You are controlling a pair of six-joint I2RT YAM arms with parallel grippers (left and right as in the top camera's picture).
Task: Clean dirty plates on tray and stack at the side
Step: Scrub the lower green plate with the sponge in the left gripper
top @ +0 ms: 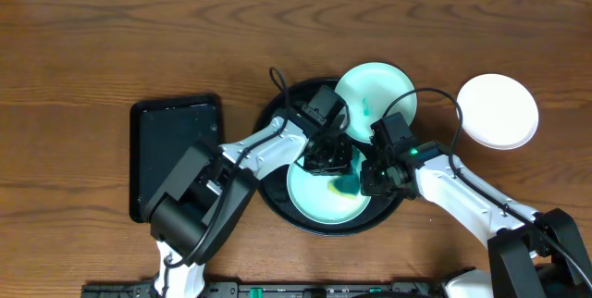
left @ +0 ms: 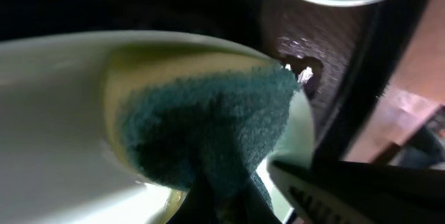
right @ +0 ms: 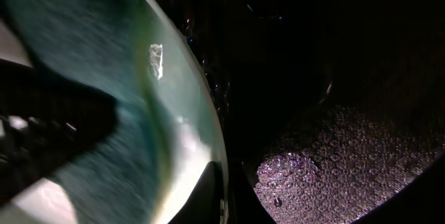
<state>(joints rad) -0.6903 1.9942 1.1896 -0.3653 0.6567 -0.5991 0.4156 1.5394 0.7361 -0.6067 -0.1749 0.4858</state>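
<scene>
"Where are the plates?"

"Two are in the round tray (top: 277,210). The lower plate (top: 319,204) sits on the side nearer the robot and has a sponge on it. The upper plate (top: 384,90) is at the far right, reaching over the rim, with a faint teal streak. The third plate (top: 499,111) lies on the worktop (top: 92,39) to the right, apart from the tray, and is plain white."

"And the left end effector (top: 328,157)?"

"It's over the lower plate, clamped on a green sponge (top: 348,183). Its wrist view shows the sponge's yellow face pressed against the plate."

"The right end effector (top: 375,180)?"

"It's at the lower plate's right edge, just beside the sponge. One dark finger (right: 55,133) lies against the plate's face. I cannot tell whether it is closed on the rim."

"Anything else?"

"A small tray (top: 171,141), rectangular and black, lies to the left, apart from the round one."
</scene>
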